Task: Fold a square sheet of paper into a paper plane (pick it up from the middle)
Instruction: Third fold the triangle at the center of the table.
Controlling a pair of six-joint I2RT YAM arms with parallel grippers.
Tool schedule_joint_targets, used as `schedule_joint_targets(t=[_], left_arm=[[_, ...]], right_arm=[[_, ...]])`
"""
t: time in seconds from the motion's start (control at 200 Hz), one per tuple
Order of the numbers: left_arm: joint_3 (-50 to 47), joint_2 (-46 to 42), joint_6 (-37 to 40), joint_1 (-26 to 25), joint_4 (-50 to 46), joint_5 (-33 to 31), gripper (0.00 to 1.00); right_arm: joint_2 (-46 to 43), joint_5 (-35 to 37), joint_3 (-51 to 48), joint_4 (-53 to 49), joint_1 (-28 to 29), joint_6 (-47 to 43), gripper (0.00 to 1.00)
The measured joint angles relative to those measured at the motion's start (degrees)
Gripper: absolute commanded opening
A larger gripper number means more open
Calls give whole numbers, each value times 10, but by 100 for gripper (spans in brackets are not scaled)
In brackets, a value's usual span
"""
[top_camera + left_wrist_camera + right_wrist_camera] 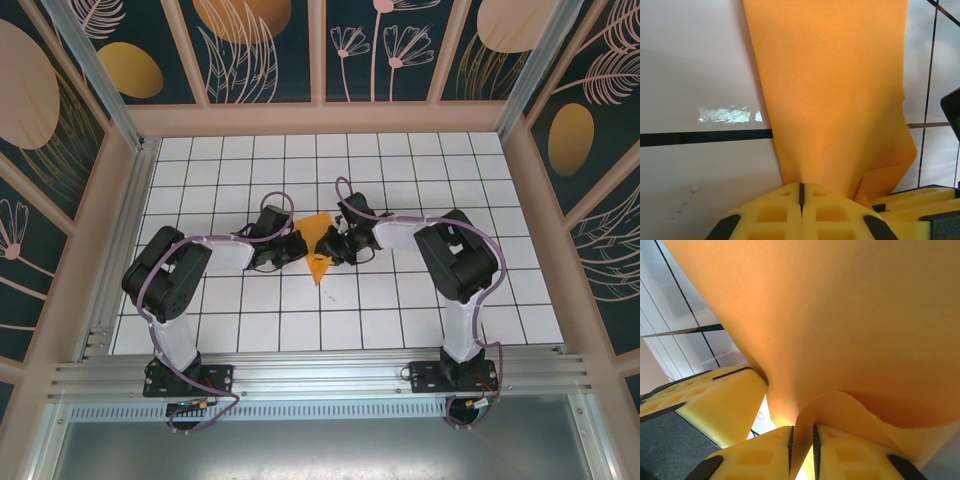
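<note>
The creased orange paper triangle (317, 268) is pointing lengthwise toward the near edge of the table (400, 320). The left end effector (801, 197) is pinching it, and the right end effector (801, 440) is partly open around it.

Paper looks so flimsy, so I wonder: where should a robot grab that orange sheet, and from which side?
Probably by its edges, coming in sideways from left and right. The orange sheet is thin and limp, so only a pinch across an edge holds. The left fingers are shut on an edge and the right fingers are partly open around one, with the sheet between them.
</note>
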Motion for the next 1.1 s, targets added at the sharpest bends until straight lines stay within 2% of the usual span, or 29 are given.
schedule_joint_targets(t=[0.275, 0.646, 1.101], left_arm=[[0, 0, 0, 0, 0, 0, 6], [0, 0, 0, 0, 0, 0, 6], [0, 0, 0, 0, -1, 0, 6]], right_arm=[[0, -10, 0, 3, 1, -5, 20], [0, -12, 5, 3, 1, -7, 19], [10, -12, 9, 2, 3, -19, 25]])
